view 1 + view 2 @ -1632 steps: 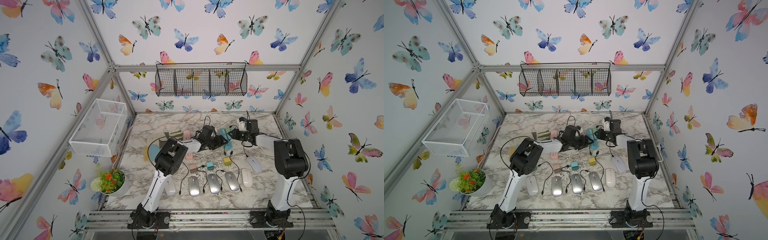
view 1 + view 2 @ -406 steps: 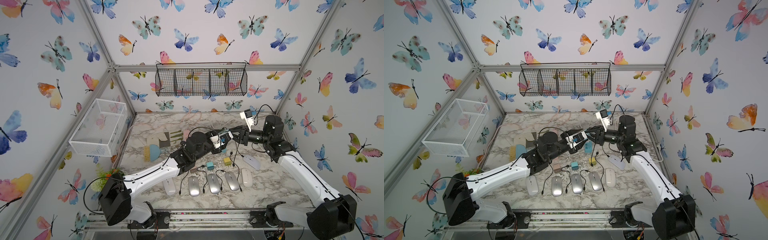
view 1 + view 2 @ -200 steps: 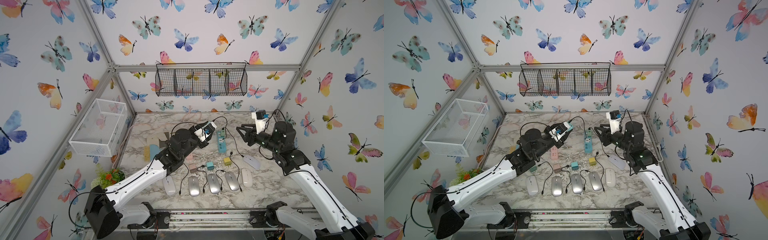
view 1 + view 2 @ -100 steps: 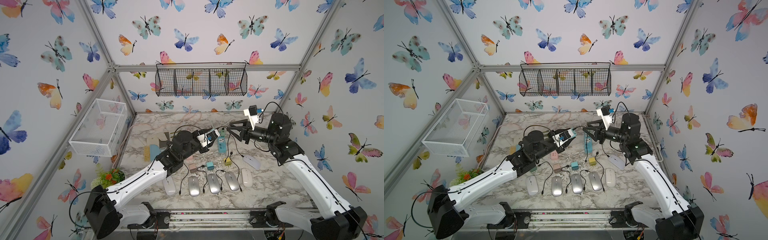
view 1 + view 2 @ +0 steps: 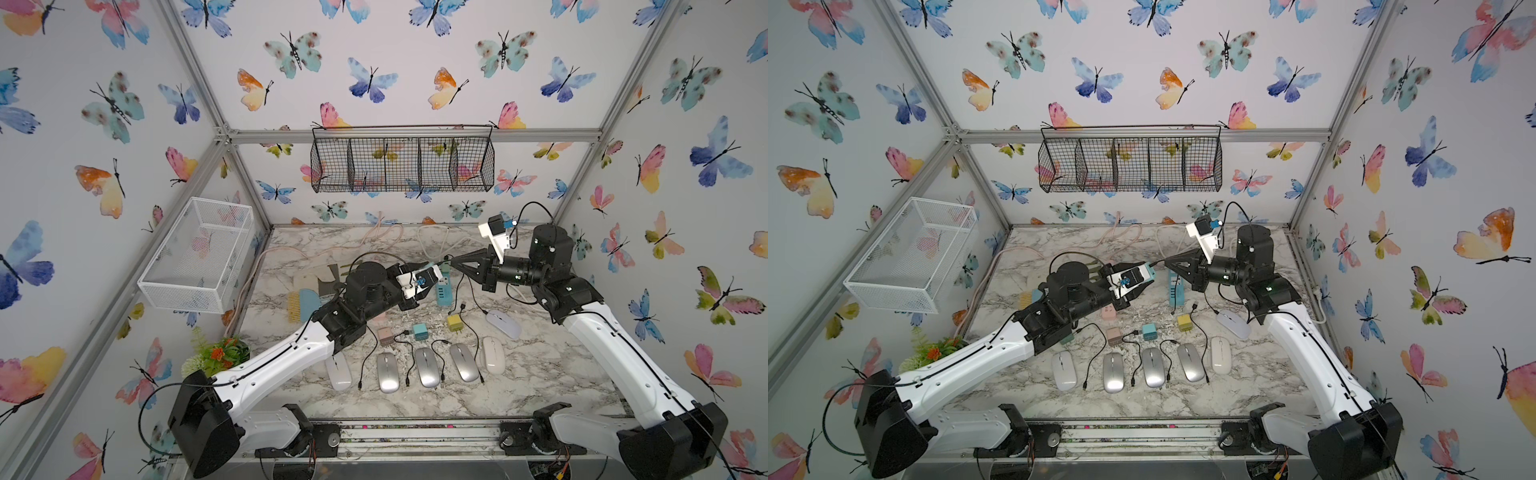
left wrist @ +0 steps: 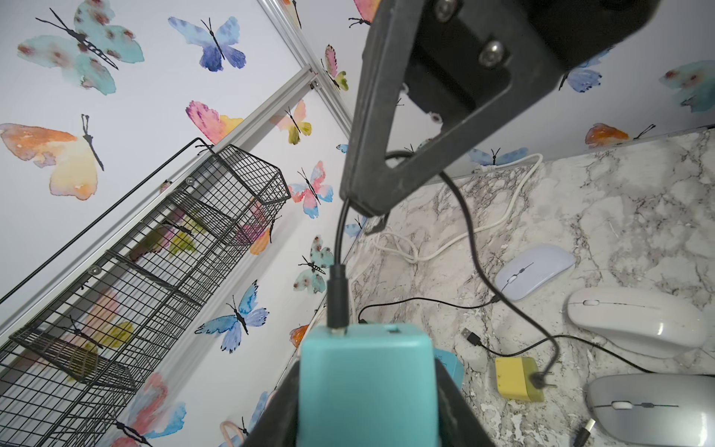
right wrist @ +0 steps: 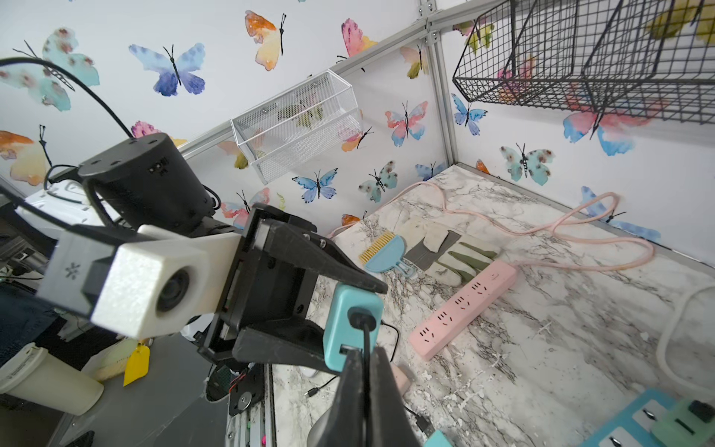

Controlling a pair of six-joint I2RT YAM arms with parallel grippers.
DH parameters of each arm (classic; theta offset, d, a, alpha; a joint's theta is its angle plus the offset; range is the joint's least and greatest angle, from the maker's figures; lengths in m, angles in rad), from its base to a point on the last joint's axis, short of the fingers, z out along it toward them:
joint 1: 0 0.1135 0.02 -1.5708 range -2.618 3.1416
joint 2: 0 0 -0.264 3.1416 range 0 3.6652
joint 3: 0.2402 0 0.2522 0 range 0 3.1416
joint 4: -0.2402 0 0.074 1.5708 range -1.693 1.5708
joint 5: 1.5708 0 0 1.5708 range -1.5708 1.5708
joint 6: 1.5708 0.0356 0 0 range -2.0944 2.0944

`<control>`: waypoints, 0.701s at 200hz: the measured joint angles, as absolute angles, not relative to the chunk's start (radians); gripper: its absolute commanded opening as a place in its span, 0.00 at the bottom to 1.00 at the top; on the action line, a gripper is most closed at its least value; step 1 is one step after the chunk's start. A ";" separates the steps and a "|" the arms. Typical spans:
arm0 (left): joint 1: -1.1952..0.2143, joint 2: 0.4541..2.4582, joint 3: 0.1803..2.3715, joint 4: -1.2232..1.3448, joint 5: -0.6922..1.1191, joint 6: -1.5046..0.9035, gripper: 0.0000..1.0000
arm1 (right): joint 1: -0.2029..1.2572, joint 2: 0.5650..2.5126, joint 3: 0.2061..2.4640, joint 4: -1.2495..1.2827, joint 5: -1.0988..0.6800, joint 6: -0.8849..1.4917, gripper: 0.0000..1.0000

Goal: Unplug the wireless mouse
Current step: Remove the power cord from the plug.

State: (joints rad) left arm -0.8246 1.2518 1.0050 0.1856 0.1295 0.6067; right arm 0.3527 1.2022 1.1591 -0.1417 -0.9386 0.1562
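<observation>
The left gripper [image 7: 354,327] stands partly open, its two black fingers clamped on opposite sides of a teal charger [image 7: 340,321]. It holds the charger off the marble table [image 5: 540,374], near the far end of the blue power strip [image 5: 444,291] and on the left arm's side of it. A black plug [image 6: 337,294] sits in one of the two sockets on the charger's face; the other socket shows empty. The right gripper [image 7: 363,356] reaches in from the other side of the power strip with its fingers pressed together, pinching the black cable [image 6: 336,240] just behind that plug. From the pinch the cable loops away and drops toward the table in front of the power strip. Its lower end shows near a yellow adapter [image 5: 454,322], but I cannot tell whether it joins anything there. The lavender wireless mouse [image 5: 503,323] lies flat on the table, in front of the power strip and off to the right arm's side, with neither gripper touching it. Further in front of the power strip, a row of five mice [image 5: 428,368] lies with loose black leads between them. A teal cube adapter [image 5: 420,331] and a pink one [image 5: 385,336] sit between that row and the power strip.
</observation>
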 measured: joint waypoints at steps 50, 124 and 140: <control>-0.826 1.252 1.005 0.183 0.136 0.611 0.00 | 0.355 1.174 1.149 -0.146 -0.886 0.156 0.01; -0.831 1.230 0.947 0.160 0.133 0.613 0.00 | 0.355 1.092 1.138 -0.149 -0.707 0.151 0.01; -0.830 1.230 0.936 0.154 0.118 0.605 0.00 | 0.354 1.082 1.139 -0.163 -0.644 0.138 0.01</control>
